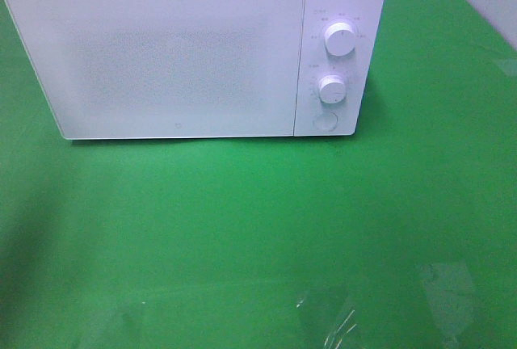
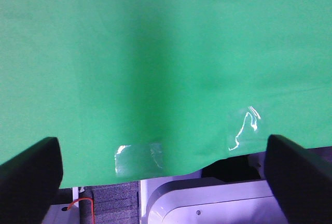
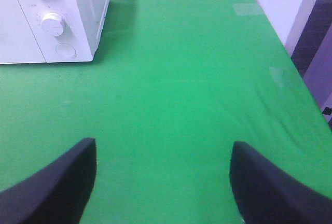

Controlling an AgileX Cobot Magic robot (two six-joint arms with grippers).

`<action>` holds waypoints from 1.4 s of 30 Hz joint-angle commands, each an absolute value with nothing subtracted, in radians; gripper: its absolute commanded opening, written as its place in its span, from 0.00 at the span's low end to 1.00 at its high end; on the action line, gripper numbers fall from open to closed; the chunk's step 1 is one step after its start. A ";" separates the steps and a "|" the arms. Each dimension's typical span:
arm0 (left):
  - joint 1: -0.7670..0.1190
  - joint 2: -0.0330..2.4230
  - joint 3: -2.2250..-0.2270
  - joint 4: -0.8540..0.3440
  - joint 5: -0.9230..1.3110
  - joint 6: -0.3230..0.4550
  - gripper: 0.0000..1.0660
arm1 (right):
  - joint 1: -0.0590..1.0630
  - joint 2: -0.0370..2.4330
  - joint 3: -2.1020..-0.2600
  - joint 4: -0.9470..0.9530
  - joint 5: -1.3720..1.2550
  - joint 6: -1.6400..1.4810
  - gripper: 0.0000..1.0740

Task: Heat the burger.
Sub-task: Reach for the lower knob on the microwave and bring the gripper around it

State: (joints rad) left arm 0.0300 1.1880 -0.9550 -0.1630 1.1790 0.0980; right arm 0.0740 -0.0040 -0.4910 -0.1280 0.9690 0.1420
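White microwave (image 1: 194, 50) (door (image 1: 157, 62) perhaps faintly speckled), plain green cloth (image 1: 258, 236)

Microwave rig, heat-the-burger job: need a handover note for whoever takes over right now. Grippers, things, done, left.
Left gripper: open, empty, over the near edge of the green table.
Right gripper: open, empty, over the table, facing the microwave on its control side.
Burger: in no view. The microwave is shut and its front is opaque, so I cannot tell if the burger is inside.
Done: nothing I can confirm.
Left: probably find the burger (check inside first), then load and heat.
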 commanded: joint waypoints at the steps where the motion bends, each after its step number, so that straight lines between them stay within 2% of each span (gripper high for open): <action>1: 0.041 1.125 -0.953 -0.163 1.215 0.098 0.92 | 0.069 -0.029 -0.490 -0.125 0.962 0.154 0.66; 7: 0.041 1.012 -0.909 -0.125 1.235 0.096 0.92 | 0.069 -0.029 -0.490 -0.125 0.962 0.154 0.66; 10: 0.041 0.887 -0.814 -0.095 1.210 0.068 0.91 | 0.069 -0.029 -0.490 -0.125 0.962 0.154 0.66; 26: 0.041 0.414 -0.544 -0.119 1.120 0.068 0.91 | 0.069 -0.029 -0.490 -0.125 0.962 0.154 0.66; 27: 0.041 0.345 -0.520 -0.118 1.064 0.071 0.91 | 0.069 -0.029 -0.490 -0.125 0.962 0.154 0.66; 42: 0.041 -0.021 -0.517 -0.123 1.070 0.068 0.91 | 0.069 -0.029 -0.490 -0.125 0.962 0.154 0.66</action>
State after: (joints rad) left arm 0.0370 0.0340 -0.5190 -0.1140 1.0800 0.0760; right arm 0.0740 -0.0040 -0.4910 -0.1280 0.9690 0.1430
